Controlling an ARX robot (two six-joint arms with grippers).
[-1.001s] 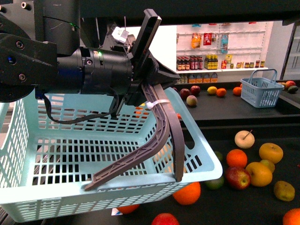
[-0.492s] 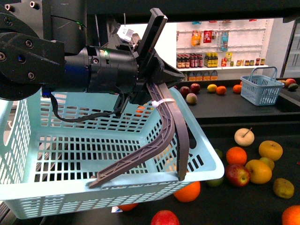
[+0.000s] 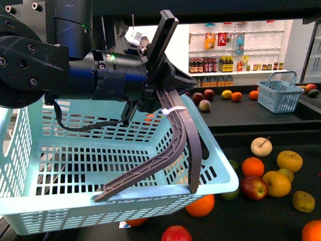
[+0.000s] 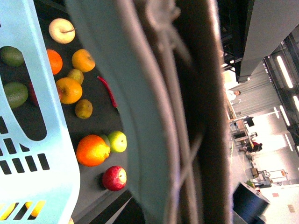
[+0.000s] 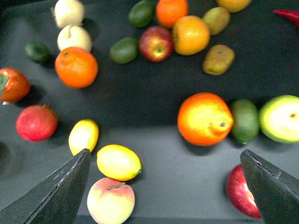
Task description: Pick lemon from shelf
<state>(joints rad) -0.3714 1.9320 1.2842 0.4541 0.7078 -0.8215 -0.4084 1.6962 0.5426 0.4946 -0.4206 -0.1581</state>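
The lemon (image 5: 118, 162), bright yellow and oval, lies on the black shelf (image 5: 154, 112) in the right wrist view, with a second similar yellow fruit (image 5: 84, 136) close beside it. My right gripper (image 5: 166, 186) hangs above it, open, and the lemon sits just inside one finger (image 5: 65, 191). In the front view the lemon does not show; the basket may hide it. My left gripper (image 3: 160, 98) is shut on the grey basket handle (image 3: 175, 145) and holds the light-blue basket (image 3: 75, 165) up over the shelf's tray (image 3: 251, 216).
Near the lemon lie a peach (image 5: 110, 200), a large orange (image 5: 204, 119), a red apple (image 5: 240, 191) and a pomegranate (image 5: 36, 122). More fruit is scattered over the lower tray. A small blue basket (image 3: 277, 95) stands on the upper tier. White shelves of bottles (image 3: 220, 65) line the far wall.
The left arm and its basket shifted slightly to the right a second ago and have stayed almost still since.
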